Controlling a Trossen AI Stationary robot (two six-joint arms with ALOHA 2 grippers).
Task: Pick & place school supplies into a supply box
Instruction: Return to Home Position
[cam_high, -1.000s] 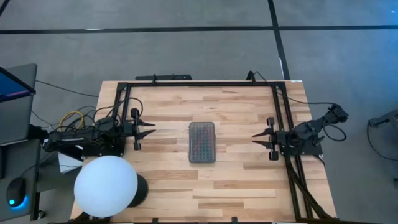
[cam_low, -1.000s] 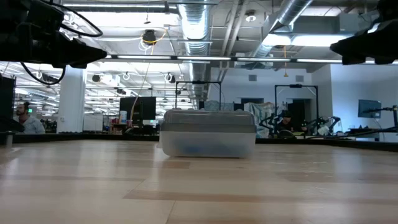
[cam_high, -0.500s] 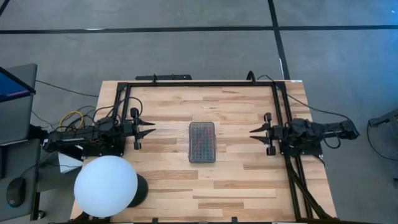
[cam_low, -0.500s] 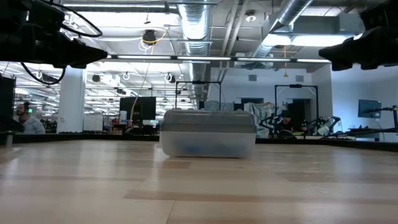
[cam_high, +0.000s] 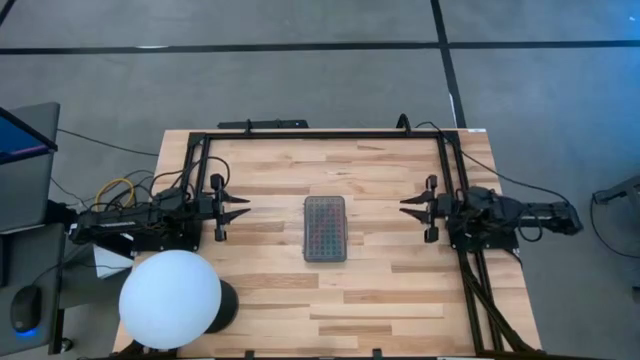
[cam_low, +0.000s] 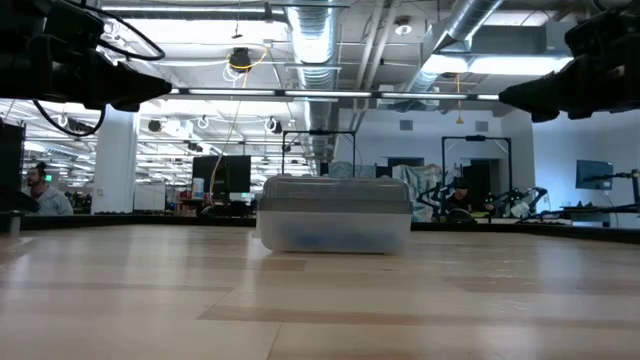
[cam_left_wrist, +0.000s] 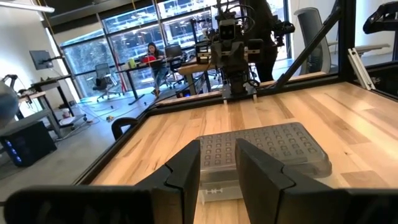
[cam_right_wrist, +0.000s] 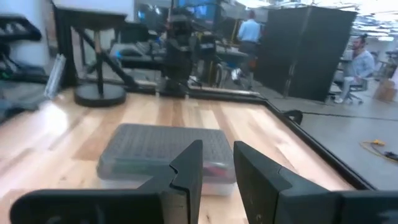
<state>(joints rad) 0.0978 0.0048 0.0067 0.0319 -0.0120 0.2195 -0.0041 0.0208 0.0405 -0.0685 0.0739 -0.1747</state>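
The supply box (cam_high: 325, 228) lies shut in the middle of the table, resting flat on its base, its grey grid-textured lid on top; it also shows in the low view (cam_low: 334, 214). Blurred pink and green shapes show through its wall (cam_right_wrist: 214, 169); no school supplies lie loose on the table. My left gripper (cam_high: 243, 210) hovers open above the table to the box's left, pointing at it (cam_left_wrist: 217, 152). My right gripper (cam_high: 405, 208) hovers open to the box's right, also facing the box (cam_right_wrist: 217, 152).
A large white sphere (cam_high: 170, 299) on a dark stand sits at the table's near left corner. A black metal frame (cam_high: 320, 135) runs along the far edge and both sides. Bare wood surrounds the box. People sit at desks in the room beyond.
My right arm has stretched out, and its gripper has crept toward the box and the far edge while sinking a little. The left arm and the box have stayed still.
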